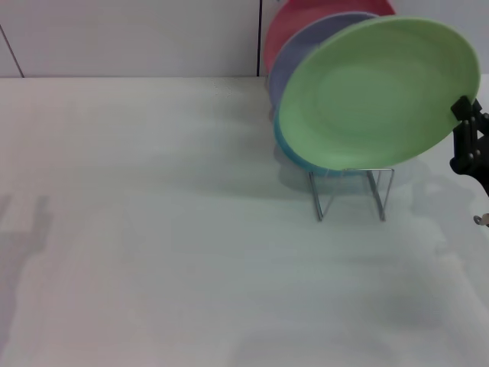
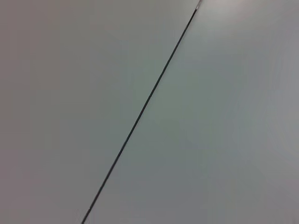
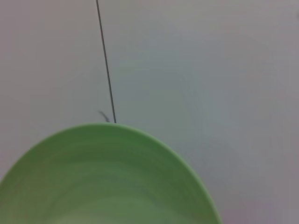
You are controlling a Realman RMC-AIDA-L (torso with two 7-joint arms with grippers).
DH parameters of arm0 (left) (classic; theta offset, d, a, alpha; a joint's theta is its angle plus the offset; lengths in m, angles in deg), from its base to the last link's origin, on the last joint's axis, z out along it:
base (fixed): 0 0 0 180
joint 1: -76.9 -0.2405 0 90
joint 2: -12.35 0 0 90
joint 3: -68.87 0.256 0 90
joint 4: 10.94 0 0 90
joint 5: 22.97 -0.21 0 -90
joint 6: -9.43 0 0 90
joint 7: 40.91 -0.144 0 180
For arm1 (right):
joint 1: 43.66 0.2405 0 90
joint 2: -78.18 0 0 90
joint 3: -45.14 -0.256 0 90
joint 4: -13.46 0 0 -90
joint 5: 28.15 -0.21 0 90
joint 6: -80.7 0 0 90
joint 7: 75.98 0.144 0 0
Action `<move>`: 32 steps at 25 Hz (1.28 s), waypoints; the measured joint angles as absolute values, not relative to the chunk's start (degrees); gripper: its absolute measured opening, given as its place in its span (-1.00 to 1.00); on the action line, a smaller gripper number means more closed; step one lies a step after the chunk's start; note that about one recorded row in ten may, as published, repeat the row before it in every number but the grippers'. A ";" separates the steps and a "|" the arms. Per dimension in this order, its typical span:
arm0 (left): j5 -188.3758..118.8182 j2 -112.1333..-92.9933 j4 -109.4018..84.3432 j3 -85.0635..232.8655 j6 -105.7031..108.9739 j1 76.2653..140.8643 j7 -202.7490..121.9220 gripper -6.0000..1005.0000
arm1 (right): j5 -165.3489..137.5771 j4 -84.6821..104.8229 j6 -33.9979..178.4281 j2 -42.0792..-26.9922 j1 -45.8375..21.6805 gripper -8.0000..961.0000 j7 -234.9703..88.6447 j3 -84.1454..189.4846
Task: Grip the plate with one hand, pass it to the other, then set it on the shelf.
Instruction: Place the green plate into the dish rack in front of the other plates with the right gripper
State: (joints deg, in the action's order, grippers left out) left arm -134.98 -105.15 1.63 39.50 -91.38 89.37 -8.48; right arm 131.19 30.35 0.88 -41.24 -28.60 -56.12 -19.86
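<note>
Four plates: one green plate (image 1: pixel 378 92), one lavender plate (image 1: pixel 306 46), one red plate (image 1: pixel 294 19), one turquoise plate (image 1: pixel 294 157). One wire shelf (image 1: pixel 351 195). One claw (image 1: pixel 470 145).

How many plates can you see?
4. The green plate is frontmost, held at its right edge by the right end effector. Behind it, on edge in the wire rack: turquoise plate, lavender plate, red plate. More may be hidden.
</note>
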 joint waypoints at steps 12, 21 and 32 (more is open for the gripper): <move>-137.85 -104.40 1.47 39.39 -92.33 89.73 -5.02 0.34 | 130.10 28.71 -1.01 -41.70 -28.79 -0.93 -58.94 -19.88; -139.09 -103.79 1.59 39.29 -93.54 89.85 -2.28 0.34 | 129.22 28.52 -1.16 -41.71 -28.57 -0.92 -62.34 -19.60; -139.07 -103.66 1.63 39.24 -95.30 89.44 -1.02 0.34 | 129.22 28.49 -1.12 -41.70 -29.05 -0.91 -62.87 -19.14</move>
